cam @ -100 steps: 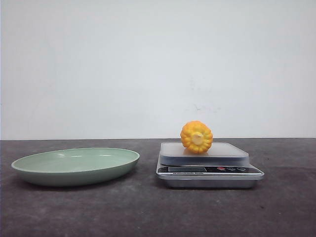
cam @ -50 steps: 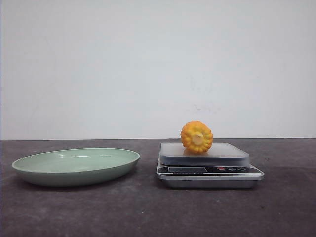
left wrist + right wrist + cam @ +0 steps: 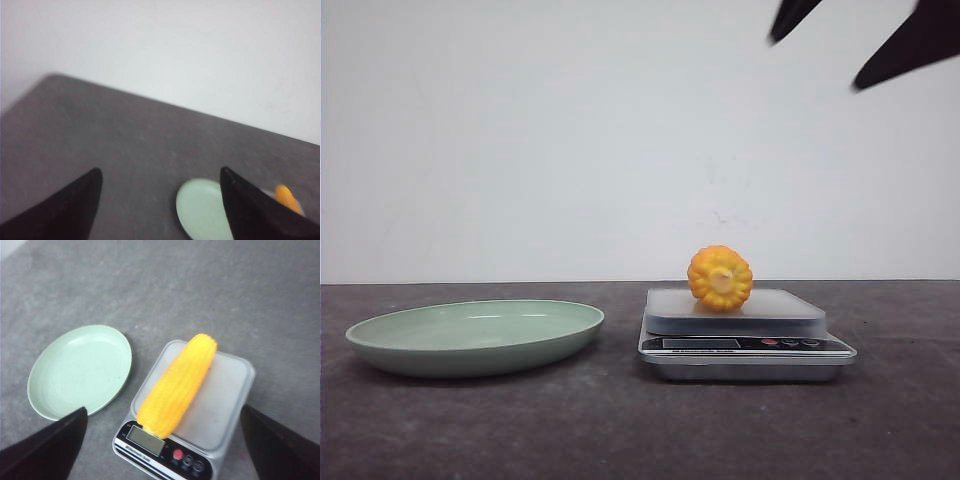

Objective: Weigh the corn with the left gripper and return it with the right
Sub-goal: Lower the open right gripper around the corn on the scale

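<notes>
Now the right gripper [image 3: 855, 50], fingers spread wide, is entering at upper right above the corn [image 3: 720, 277] resting on the kitchen scale [image 3: 745, 345], signalling retrieval.

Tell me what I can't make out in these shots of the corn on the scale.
- Scale display reading: too small in the front view, blank-looking in the right wrist view.
- Corn in the left wrist view: blurred, partly behind a finger.
- Right tool in the front view: cut off by the top edge.

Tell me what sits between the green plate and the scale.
Nothing: the front view shows only bare dark table between the green plate and the scale, where the corn rests.
</notes>
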